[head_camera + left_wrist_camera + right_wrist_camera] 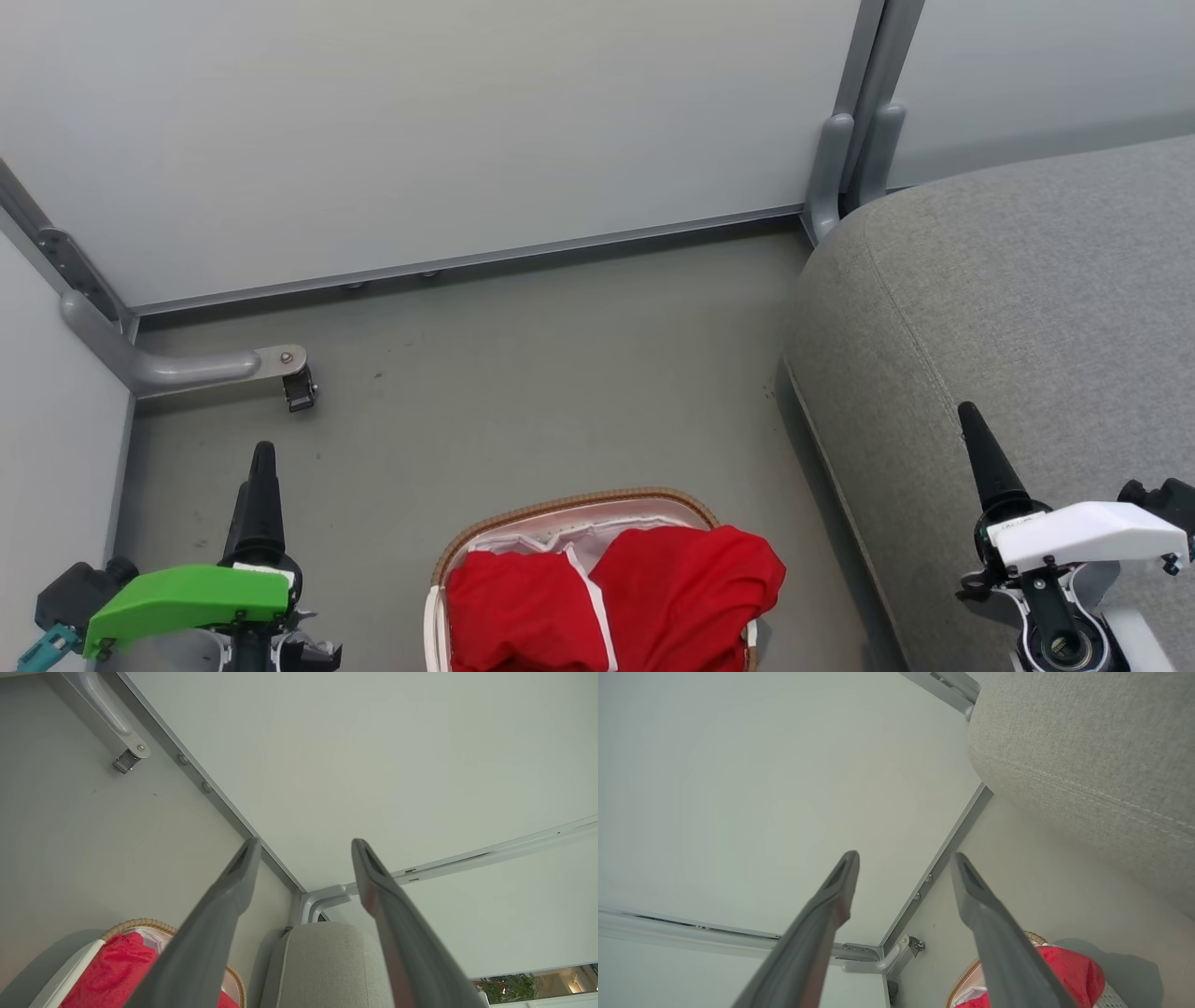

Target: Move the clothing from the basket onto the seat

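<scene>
The clothing [653, 588] is bright red fabric with white trim, heaped in the basket [579, 499], an oval white one with a brown woven rim at the bottom centre of the head view. The grey seat [1027, 280] rises to the right of it. My left gripper [261, 467] hangs left of the basket over the floor. My right gripper [976, 429] hovers over the seat's front edge. In the left wrist view the left gripper [303, 844] is open and empty, with the clothing [112, 970], basket [140, 924] and seat [322, 961] below. The right gripper [903, 856] is likewise open, near the seat [1087, 756] and clothing [1069, 970].
Pale partition walls close in the far and left sides. A grey metal foot with a caster [299, 387] juts onto the grey floor [523, 373] at the left. A grey post [854, 140] stands in the corner behind the seat.
</scene>
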### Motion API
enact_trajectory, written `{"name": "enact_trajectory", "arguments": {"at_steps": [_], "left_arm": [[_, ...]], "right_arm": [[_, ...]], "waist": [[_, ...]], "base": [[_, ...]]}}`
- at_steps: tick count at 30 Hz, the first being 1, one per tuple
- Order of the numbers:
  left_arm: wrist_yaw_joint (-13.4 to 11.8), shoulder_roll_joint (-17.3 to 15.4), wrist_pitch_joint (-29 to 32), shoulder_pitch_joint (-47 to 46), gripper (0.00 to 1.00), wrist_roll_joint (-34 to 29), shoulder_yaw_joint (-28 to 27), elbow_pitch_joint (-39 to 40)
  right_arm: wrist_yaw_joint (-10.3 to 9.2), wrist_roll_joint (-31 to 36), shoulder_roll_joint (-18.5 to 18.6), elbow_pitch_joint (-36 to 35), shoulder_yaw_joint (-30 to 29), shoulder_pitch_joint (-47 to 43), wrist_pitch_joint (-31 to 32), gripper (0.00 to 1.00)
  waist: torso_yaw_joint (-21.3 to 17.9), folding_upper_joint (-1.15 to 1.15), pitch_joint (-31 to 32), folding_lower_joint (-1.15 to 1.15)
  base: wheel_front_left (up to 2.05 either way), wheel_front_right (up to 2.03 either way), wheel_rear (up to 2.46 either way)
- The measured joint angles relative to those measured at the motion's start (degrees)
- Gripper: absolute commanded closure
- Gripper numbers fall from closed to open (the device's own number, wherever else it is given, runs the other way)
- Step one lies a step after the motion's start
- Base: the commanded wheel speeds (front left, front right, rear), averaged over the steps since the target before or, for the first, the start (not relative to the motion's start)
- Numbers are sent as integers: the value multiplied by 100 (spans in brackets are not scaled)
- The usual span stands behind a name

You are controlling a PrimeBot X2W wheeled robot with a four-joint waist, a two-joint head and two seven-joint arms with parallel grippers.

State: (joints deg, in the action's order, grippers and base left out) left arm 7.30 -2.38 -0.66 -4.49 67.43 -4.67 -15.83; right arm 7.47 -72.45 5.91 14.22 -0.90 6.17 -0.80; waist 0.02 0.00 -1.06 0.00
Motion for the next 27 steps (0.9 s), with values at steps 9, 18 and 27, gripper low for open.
{"name": "enact_trajectory", "arguments": {"at_steps": [9, 18, 27], "left_arm": [[0, -1, -192, 3, 0, -1210, 119, 5], [-83, -22, -355, 58, 0, -2229, 328, -92], [-233, -93, -523, 91, 0, -2940, 603, -163]], "right_arm": [[0, 924, 44, 3, 125, 14, -185, 0], [0, 1752, 109, 14, 236, 14, -352, 0], [0, 2547, 172, 80, 376, 14, -514, 0]], "waist": [[0, 0, -25, 0], [-15, 0, -33, 0], [-25, 0, -21, 0]], "base": [[0, 0, 0], [0, 0, 0], [0, 0, 0]]}}
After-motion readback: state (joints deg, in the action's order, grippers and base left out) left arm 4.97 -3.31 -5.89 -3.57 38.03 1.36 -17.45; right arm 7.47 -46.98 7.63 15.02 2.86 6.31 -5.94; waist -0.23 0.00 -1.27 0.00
